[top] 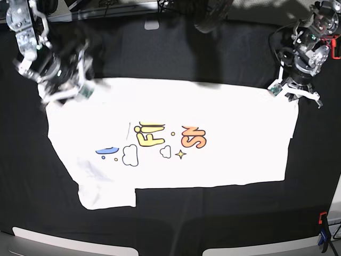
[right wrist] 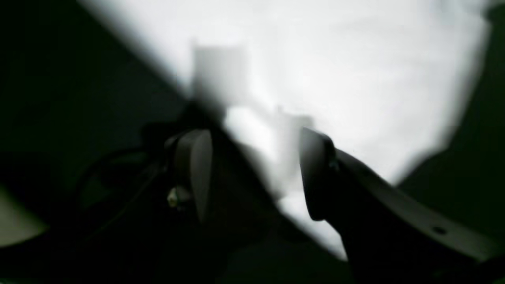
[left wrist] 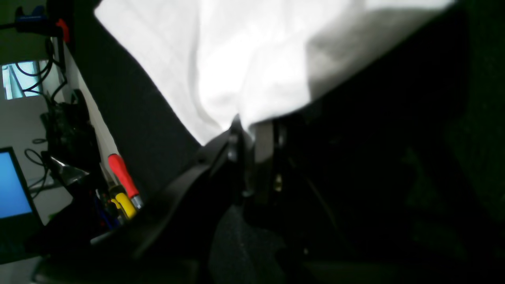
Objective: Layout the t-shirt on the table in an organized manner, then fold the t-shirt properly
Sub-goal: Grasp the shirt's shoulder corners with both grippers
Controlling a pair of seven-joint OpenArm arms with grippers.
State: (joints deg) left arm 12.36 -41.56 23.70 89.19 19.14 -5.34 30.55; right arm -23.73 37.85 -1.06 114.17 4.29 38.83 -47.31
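Note:
The white t-shirt (top: 224, 114) lies spread on the black table (top: 213, 58) with its blue and yellow-orange print facing up. In the base view my left gripper (top: 294, 94) is at the shirt's far right corner. The left wrist view shows its jaws pressed together on the edge of the t-shirt (left wrist: 244, 59), the left gripper (left wrist: 238, 130) pinching the cloth. My right gripper (top: 65, 95) is over the shirt's far left corner. The blurred right wrist view shows the right gripper (right wrist: 254, 173) open, fingers apart just above the t-shirt (right wrist: 335, 79).
Beyond the table edge the left wrist view shows tools with red and yellow handles (left wrist: 123, 185), cables and a blue screen (left wrist: 12, 185). An orange clamp (top: 335, 50) sits at the table's right edge and another clamp (top: 321, 234) at the near right corner.

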